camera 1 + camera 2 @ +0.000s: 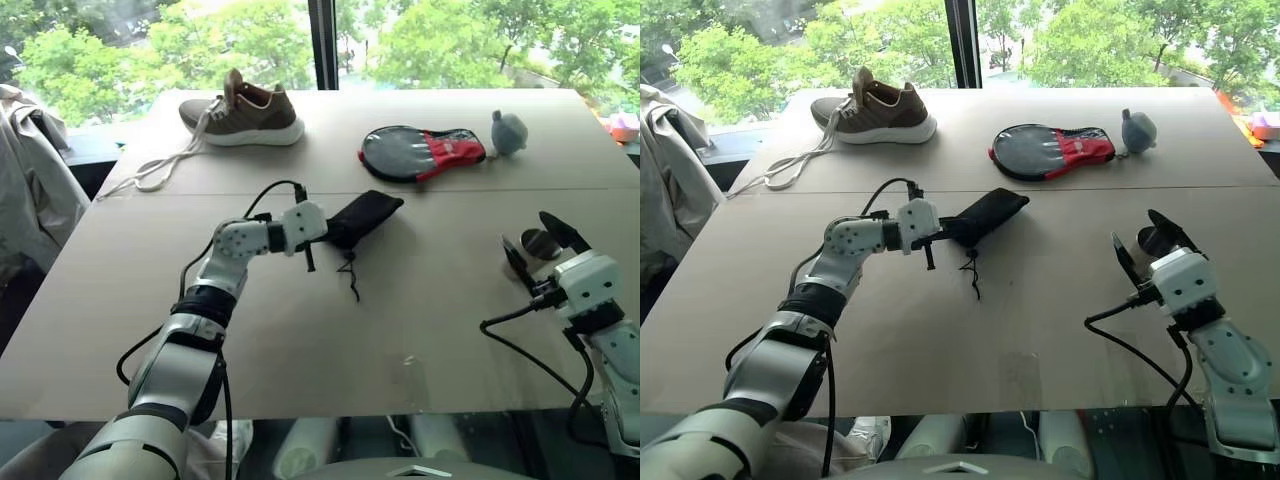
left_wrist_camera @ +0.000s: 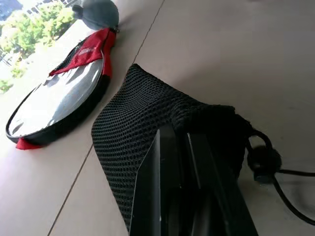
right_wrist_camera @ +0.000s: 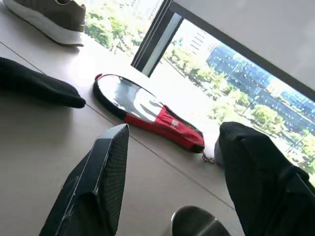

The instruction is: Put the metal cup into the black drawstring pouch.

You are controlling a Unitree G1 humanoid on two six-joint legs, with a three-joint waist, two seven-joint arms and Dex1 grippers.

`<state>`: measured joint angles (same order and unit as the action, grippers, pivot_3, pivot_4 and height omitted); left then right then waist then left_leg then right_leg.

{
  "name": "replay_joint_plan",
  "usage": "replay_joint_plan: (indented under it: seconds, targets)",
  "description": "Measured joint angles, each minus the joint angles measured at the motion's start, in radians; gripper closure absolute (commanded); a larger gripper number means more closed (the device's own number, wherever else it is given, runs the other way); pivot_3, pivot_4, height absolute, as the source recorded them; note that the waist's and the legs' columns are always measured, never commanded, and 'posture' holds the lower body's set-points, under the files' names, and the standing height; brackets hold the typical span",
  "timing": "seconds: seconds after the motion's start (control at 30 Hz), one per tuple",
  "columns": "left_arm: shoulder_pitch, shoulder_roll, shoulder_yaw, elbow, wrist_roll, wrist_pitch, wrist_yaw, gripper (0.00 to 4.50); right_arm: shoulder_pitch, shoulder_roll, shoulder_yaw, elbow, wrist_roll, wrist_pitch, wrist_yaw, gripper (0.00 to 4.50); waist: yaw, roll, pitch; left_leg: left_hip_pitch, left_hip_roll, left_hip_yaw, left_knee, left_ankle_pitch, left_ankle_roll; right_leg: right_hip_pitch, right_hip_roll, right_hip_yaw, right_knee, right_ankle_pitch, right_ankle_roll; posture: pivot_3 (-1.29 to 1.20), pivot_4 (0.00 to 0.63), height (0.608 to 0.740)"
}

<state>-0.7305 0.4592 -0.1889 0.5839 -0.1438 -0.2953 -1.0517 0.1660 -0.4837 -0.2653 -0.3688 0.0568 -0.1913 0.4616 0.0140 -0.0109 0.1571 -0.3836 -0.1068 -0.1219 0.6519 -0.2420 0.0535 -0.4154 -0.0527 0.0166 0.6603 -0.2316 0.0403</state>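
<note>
Between the spread fingers of the right end effector (image 1: 536, 250), ungripped, the shiny steel metal cup (image 1: 541, 243) stands on the smooth tan desk (image 1: 400, 320); mid-desk lies the soft mesh black drawstring pouch (image 1: 362, 217), its corded end pinched by the closed left end effector (image 1: 322, 232); beyond, a flat black-and-red paddle case (image 1: 420, 152).

On the table (image 1: 300, 330) there is one brown sneaker (image 1: 243, 112) at the upper left of the head view, with white laces trailing from it. One black-and-red paddle-shaped case (image 1: 420, 152) lies at upper centre, and one grey-blue pear-shaped object (image 1: 508, 132) sits just to its right. One black drawstring pouch (image 1: 362, 217) lies mid-frame. One metal cup (image 1: 541, 243) stands at the right. Two grippers are counted: the left gripper (image 1: 312, 238) and the right gripper (image 1: 538, 250).
</note>
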Motion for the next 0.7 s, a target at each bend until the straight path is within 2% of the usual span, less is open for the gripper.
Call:
replay_joint_plan:
  seconds: [0.1,0.2,0.3,0.43,0.7]
  targets:
    - [0.000,-0.003,0.029,-0.156,-0.050,0.237,0.042,4.45,0.036,-0.053,0.000,-0.016,0.005,0.122,0.025,1.59,0.000,0.000,0.000,0.000,0.000,0.002,0.000,0.001,-0.001,0.001,0.000,0.002,-0.001,0.000,0.000,0.00,0.150,0.740]
    - [0.004,-0.017,0.057,-0.299,-0.101,0.474,0.105,4.45,0.072,-0.107,-0.008,-0.065,0.042,0.338,0.052,1.59,-0.001,0.000,0.000,0.000,0.000,0.002,0.000,-0.001,0.001,0.001,-0.001,0.002,-0.001,0.000,0.000,0.00,0.150,0.740]
    - [0.006,-0.035,0.063,-0.425,-0.137,0.645,0.164,4.45,0.017,-0.121,-0.030,-0.110,0.072,0.524,0.028,1.59,-0.004,0.000,0.000,0.001,0.000,0.002,0.000,-0.002,0.002,0.001,-0.001,0.003,-0.002,0.000,0.000,0.00,0.150,0.740]
    - [0.008,-0.051,0.069,-0.514,-0.166,0.782,0.228,4.45,-0.038,-0.164,-0.030,-0.155,0.111,0.694,0.037,1.59,0.000,0.000,0.000,0.001,0.000,0.001,0.001,-0.001,0.002,0.001,0.000,0.002,-0.001,0.000,0.000,0.00,0.150,0.740]
    - [0.008,-0.052,0.102,-0.577,-0.177,0.897,0.294,4.45,-0.048,-0.358,-0.028,-0.244,0.199,0.940,0.163,1.59,0.001,-0.002,0.000,0.000,0.000,0.002,0.001,0.001,-0.002,0.002,-0.001,0.001,-0.004,0.000,0.000,0.00,0.150,0.740]
